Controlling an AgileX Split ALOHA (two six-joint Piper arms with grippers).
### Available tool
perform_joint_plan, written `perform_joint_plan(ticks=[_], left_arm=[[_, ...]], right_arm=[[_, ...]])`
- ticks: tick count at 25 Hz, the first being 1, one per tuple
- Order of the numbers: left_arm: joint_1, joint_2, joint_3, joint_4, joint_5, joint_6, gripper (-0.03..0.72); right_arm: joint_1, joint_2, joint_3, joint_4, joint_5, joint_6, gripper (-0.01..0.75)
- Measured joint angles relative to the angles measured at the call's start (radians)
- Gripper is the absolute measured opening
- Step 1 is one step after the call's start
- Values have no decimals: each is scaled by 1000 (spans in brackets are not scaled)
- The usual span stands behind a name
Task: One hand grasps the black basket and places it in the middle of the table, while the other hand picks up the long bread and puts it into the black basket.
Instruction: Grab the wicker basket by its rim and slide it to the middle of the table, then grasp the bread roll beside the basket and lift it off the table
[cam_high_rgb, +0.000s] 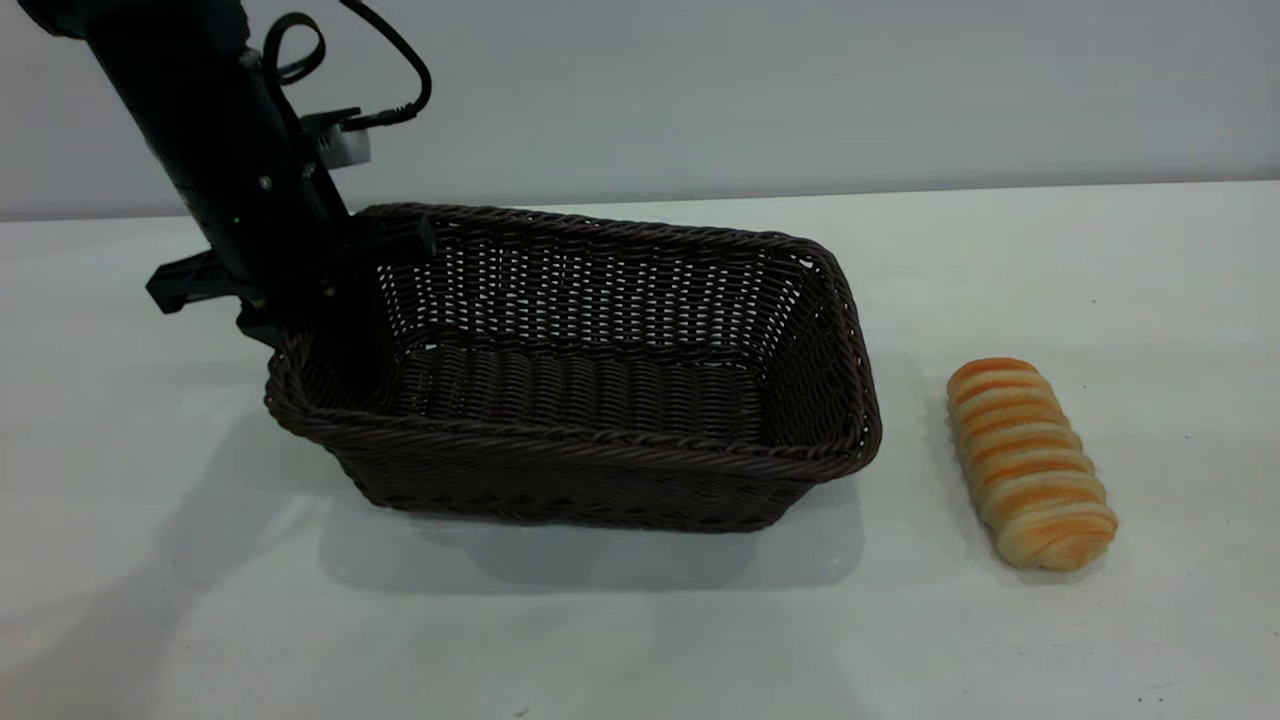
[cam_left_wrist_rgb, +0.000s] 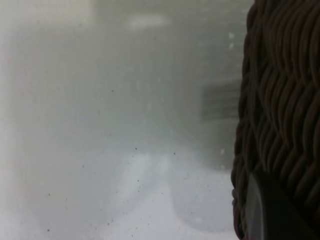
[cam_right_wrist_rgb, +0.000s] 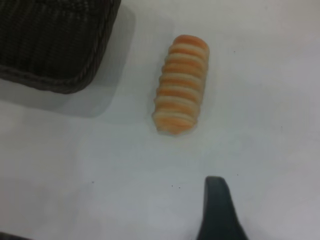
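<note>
Gripping the black basket (cam_high_rgb: 590, 390) rim, left claw (cam_high_rgb: 330, 290), closed tight.

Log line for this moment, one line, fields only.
left gripper: at black basket left rim | long bread: on table, right of basket | right gripper: off to the side of bread, empty
</note>
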Motion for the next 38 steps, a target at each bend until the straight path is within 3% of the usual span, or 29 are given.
perform_joint_plan(ticks=[6, 12, 16, 23, 28, 34, 38], left_arm=[[0, 1, -3, -2, -9, 1, 164], [0, 1, -4, -5, -15, 1, 423], [0, -28, -5, 4, -5, 1, 508], [0, -134, -90, 166, 211, 1, 517], [0, -231, -175, 318, 349, 1, 517], [0, -315, -196, 376, 418, 1, 517], [0, -324, -196, 376, 437, 1, 517]], right_arm=[[0, 0, 0, -2, 2, 0, 489], [0, 0, 0, -3, 3, 0, 489], [0, 0, 0, -3, 7, 0, 489], [0, 44, 0, 8, 29, 7, 489], [0, 213, -69, 136, 34, -93, 489], [0, 561, -234, 281, 7, -222, 489], [47, 823, -340, 296, -60, -238, 489]])
